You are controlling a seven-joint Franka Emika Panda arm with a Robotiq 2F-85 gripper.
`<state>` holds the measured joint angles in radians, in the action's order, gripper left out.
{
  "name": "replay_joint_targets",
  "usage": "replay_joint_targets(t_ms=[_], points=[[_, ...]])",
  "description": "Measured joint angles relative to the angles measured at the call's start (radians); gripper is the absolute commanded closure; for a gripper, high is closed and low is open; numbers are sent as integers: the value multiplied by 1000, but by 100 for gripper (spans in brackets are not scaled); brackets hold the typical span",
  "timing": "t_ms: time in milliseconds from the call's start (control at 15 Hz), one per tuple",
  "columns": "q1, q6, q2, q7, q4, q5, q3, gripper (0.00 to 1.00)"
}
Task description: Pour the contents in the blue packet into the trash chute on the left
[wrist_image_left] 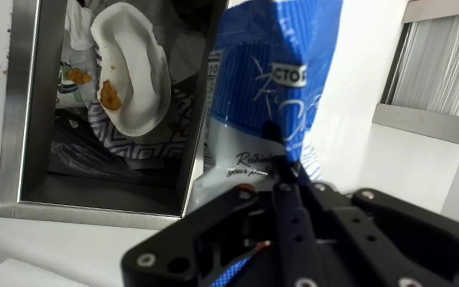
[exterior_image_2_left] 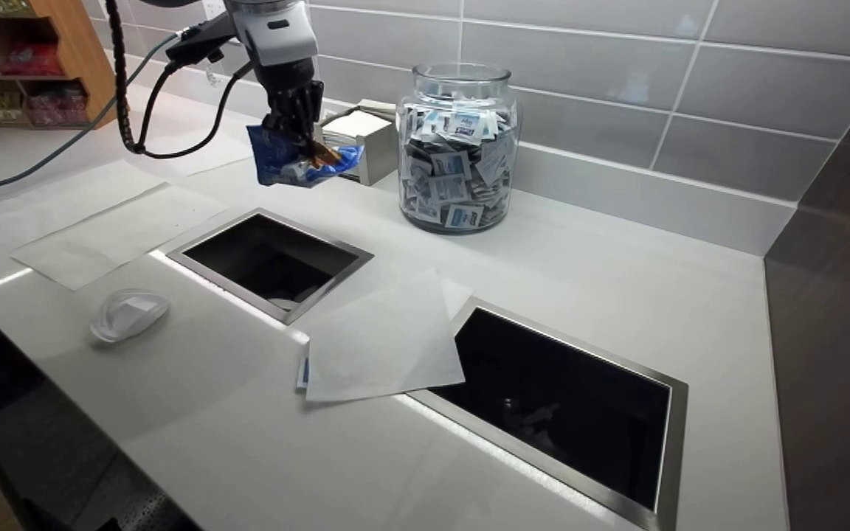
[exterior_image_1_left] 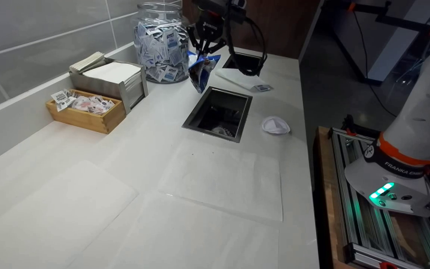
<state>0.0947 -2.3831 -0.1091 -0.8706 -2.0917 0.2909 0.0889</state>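
The blue packet (exterior_image_1_left: pixel 202 73) hangs from my gripper (exterior_image_1_left: pixel 200 53) above the counter, by the wall-side edge of the trash chute (exterior_image_1_left: pixel 239 129). In an exterior view the packet (exterior_image_2_left: pixel 275 155) is tilted, with an orange-brown patch beside the gripper fingers (exterior_image_2_left: pixel 314 144). The steel-framed chute (exterior_image_2_left: pixel 329 287) lies in front of and below it. In the wrist view the gripper (wrist_image_left: pixel 279 145) is shut on the blue and white packet (wrist_image_left: pixel 245 87), which overlaps the right edge of the chute (wrist_image_left: pixel 28 119). The packet's opening is hard to make out.
A second opening (exterior_image_2_left: pixel 676 435) lies farther along, partly covered by a white sheet (exterior_image_2_left: pixel 381 346). A white crumpled scrap (exterior_image_1_left: pixel 275 125) lies near the chute. A glass jar (exterior_image_2_left: pixel 458 162), napkin holder (exterior_image_1_left: pixel 97 87) and wooden box (exterior_image_1_left: pixel 84 117) stand along the wall. A paper tray (wrist_image_left: pixel 150 95) lies inside the chute.
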Motion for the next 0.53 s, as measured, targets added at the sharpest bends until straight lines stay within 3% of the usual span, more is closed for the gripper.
replay_joint_targets(t_ms=[533], points=[[5,39,-163,75,142,8,-1,100]])
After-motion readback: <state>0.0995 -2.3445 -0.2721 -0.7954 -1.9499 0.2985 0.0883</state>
